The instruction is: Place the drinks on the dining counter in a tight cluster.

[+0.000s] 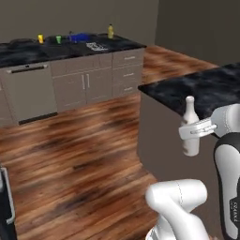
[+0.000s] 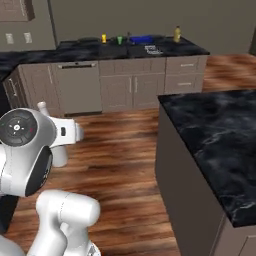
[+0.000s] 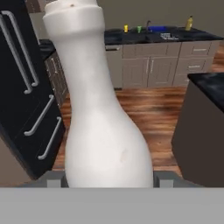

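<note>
Gripping one white bottle [image 1: 189, 127], tool [image 1: 192, 131] beside dining counter [image 1: 206, 89]

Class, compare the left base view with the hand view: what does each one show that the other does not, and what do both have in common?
Left base view alone: the white bottle seen whole, upright in the pincer, off the floor, beside the dining counter, with the white arm below. Hand view alone: the bottle close up, and more of the black doors with long silver handles. Both share: the far counter with grey-beige cabinets, a yellow bottle, small yellow and green cups, and the wood floor.
</note>
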Motion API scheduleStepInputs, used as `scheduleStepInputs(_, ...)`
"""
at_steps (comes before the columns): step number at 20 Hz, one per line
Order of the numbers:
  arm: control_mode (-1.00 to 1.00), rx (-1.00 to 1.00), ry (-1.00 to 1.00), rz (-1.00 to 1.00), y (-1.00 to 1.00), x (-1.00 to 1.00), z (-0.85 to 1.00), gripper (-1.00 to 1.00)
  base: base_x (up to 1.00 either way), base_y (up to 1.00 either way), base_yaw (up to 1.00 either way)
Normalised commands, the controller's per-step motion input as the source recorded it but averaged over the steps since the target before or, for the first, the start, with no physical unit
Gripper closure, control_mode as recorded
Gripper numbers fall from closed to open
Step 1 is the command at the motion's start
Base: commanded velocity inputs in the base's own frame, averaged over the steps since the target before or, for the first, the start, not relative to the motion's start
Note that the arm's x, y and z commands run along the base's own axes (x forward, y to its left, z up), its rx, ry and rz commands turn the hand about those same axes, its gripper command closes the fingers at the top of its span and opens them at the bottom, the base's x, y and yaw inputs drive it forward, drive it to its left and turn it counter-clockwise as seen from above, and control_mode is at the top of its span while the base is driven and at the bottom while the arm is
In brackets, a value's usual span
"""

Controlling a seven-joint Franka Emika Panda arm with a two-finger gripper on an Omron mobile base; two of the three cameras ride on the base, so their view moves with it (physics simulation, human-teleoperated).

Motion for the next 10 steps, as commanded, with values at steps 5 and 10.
scheduleStepInputs(5, 1.00, 0.00, 0.00, 0.00, 0.00, 0.00, 0.00, 1.00, 1.00, 0.87, -0.47)
scheduleStepInputs(10, 1.00, 0.00, 0.00, 0.00, 0.00, 0.00, 0.00, 1.00, 1.00, 0.75, -0.49)
